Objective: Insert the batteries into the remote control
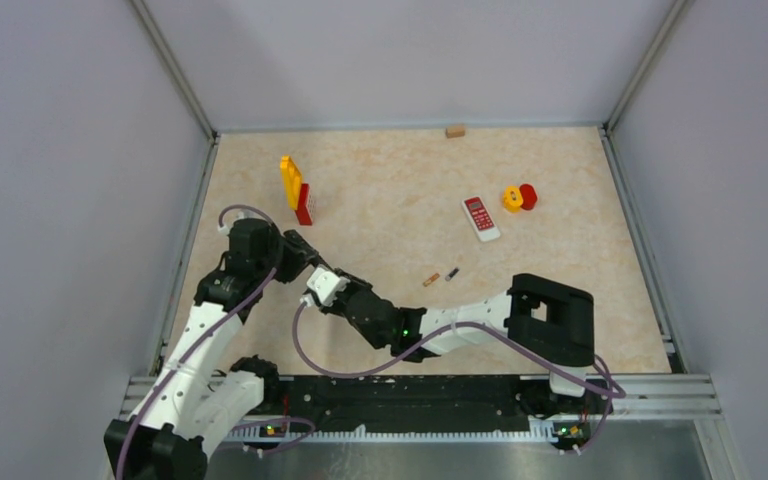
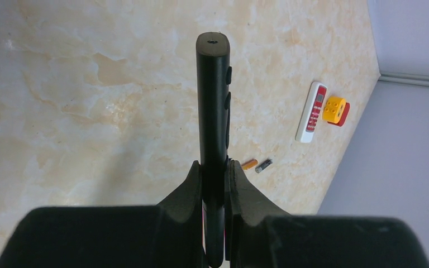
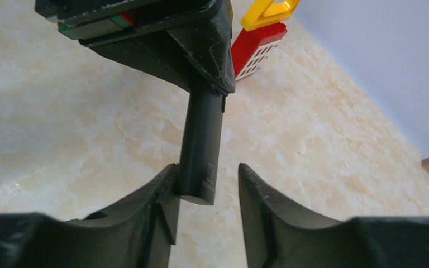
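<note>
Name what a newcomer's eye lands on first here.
The black remote held above the table, clamped in the left gripper, with the right gripper straddling its free end, jaws open. Beyond it, an orange battery and a dark battery lie loose on the table, near a white-and-red remote.

Robotics lab test cell: a marble-patterned tabletop (image 1: 380, 180) boxed in by plain pale walls (image 1: 400, 60) and aluminium framing (image 1: 175, 70), with a left arm (image 1: 195, 345) and right arm (image 1: 470, 325) bolted to a metal rail (image 1: 650, 385).
</note>
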